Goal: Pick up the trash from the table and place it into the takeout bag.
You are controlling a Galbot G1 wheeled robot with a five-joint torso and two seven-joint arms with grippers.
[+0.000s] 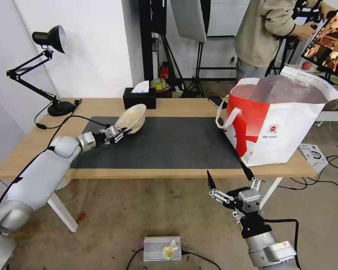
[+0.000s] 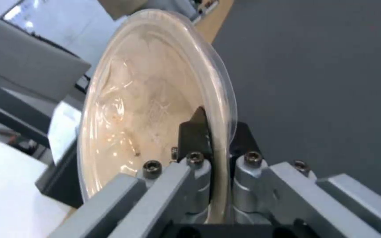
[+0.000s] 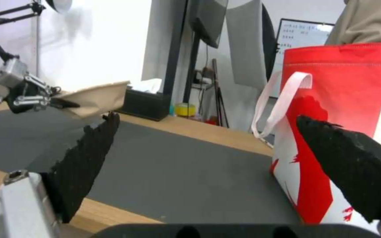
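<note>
Beige bowl (image 1: 132,118), dark grey mat (image 1: 169,142) on light-wood table (image 1: 101,107), white-and-red bag (image 1: 278,123) (silver foil lining), black tissue box (image 1: 139,100).

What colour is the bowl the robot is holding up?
The bowl is pale beige, held by the left end effector; the left wrist view shows it best.

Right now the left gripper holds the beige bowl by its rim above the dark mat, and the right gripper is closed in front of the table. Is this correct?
One detail is wrong: the right gripper is open, its jaws spread wide, as the right wrist view shows. The rest holds: the left gripper pinches the beige bowl by its rim above the dark mat, and the right gripper hangs before the table.
</note>
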